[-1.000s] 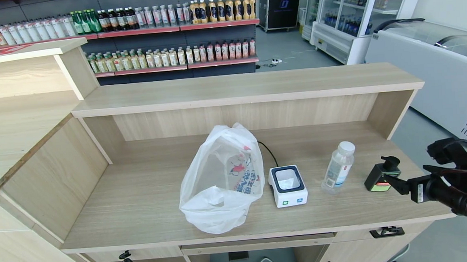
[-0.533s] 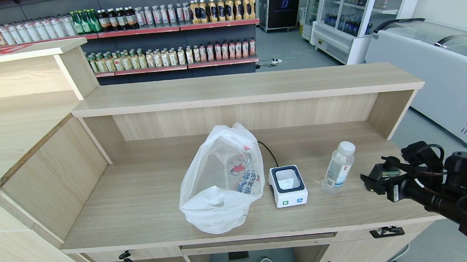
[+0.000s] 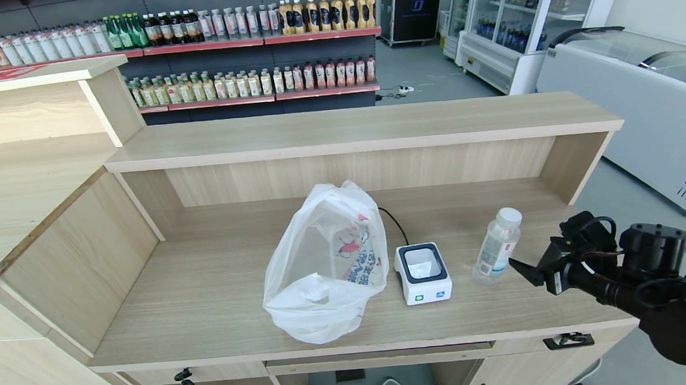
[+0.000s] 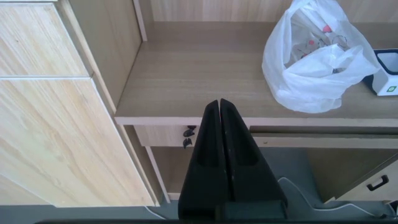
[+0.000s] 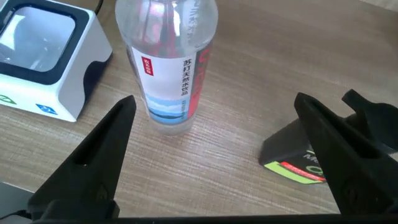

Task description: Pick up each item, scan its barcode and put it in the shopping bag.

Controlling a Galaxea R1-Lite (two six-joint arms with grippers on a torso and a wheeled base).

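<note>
Shelves of bottled drinks (image 3: 250, 43) are lining the back wall of the shop, and I am looking down at a pale wooden counter (image 3: 206, 296) where everything is sitting. A white plastic shopping bag (image 3: 323, 265) is slumping near the middle with its mouth gaping upward. Just beside it, on the right, a small white scanner (image 3: 422, 273) is facing up, and a black cable (image 3: 393, 222) is trailing from it behind the bag. Right of the scanner, a clear water bottle (image 3: 497, 247) with a white cap is standing upright, near it but not touching. I am holding the right gripper (image 3: 537, 258) low over the counter's right end, level with the bottle's middle. Its fingers (image 5: 93, 168) are spreading wide apart and gripping nothing. The bottle is showing in the gap ahead of them, untouched. A small black pump bottle with a green and red label (image 5: 298, 163) is standing on the wood just beside the far finger, partly hidden by it. The left gripper (image 4: 219, 107) is hanging in front of the counter's near edge, left of the bag, with its fingers pressing together and nothing between them.
</note>
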